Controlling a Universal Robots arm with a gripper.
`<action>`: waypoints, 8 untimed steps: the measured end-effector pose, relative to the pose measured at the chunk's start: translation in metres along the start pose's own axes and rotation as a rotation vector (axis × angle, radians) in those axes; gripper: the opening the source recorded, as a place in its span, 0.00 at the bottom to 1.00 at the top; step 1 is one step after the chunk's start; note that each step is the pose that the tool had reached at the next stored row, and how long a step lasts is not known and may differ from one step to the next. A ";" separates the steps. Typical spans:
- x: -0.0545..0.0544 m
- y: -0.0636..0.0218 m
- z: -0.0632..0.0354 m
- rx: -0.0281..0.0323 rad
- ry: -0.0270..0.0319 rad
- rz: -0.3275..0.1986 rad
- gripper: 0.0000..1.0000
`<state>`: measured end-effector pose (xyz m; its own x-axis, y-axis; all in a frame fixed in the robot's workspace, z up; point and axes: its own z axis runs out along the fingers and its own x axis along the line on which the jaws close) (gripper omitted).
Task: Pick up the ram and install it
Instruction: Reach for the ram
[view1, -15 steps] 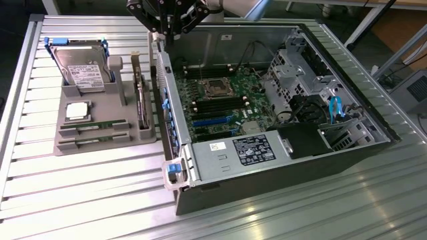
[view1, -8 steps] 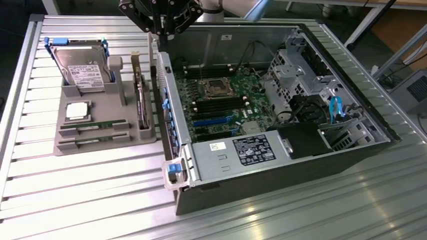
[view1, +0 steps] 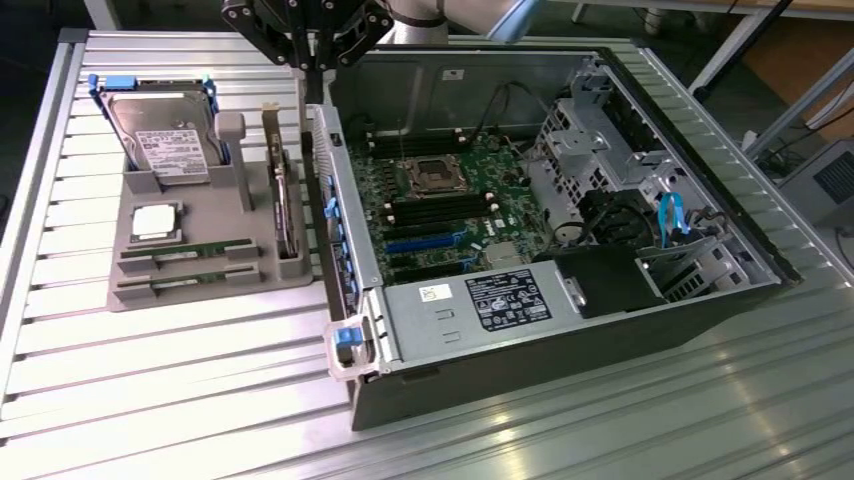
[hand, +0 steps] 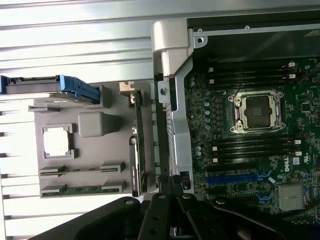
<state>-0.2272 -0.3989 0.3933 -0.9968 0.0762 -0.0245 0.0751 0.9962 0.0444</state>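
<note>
— hovering where?
— my gripper (view1: 318, 62), closed tight and holding nothing, hangs above the computer case (view1: 414, 330) edge. the ram (view1: 187, 284) sits in the grey tray (view1: 214, 215), not yet picked. reaching it calls for opened fingers.

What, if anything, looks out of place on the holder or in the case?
Nothing stands out. The ram lies straight in its slot on the grey holder, the hard drive stands seated, and the open case shows nothing loose.
</note>
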 end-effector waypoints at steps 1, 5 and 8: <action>0.001 0.0000 0.0000 0.0001 0.0000 0.000 0.10; 0.007 -0.0006 -0.0002 0.0000 0.0000 0.000 0.10; 0.012 -0.0009 -0.0003 0.0001 0.0000 0.000 0.10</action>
<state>-0.2390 -0.3989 0.3933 -0.9968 0.0762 -0.0245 0.0751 0.9962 0.0444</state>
